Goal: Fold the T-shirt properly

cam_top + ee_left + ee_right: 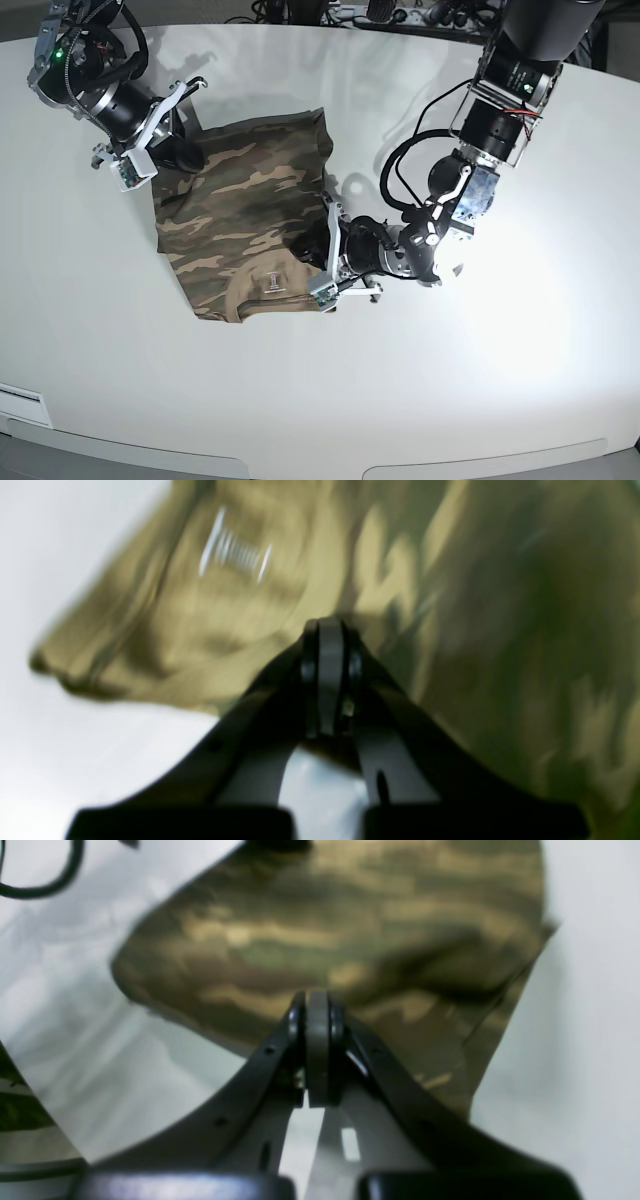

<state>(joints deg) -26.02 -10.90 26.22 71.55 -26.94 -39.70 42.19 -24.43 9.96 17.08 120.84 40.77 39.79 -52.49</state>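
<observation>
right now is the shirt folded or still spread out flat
Partly folded. In the base view the T-shirt is a compact block with no sleeves sticking out, doubled at its near end. Both closed grippers, left and right, are at its edges.

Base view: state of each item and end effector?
T-shirt: partly folded, up off the table, small label facing up.
Left end effector: shut, at the shirt's edge; a grip on the cloth cannot be told.
Right end effector: shut, at the shirt's opposite edge.
</observation>
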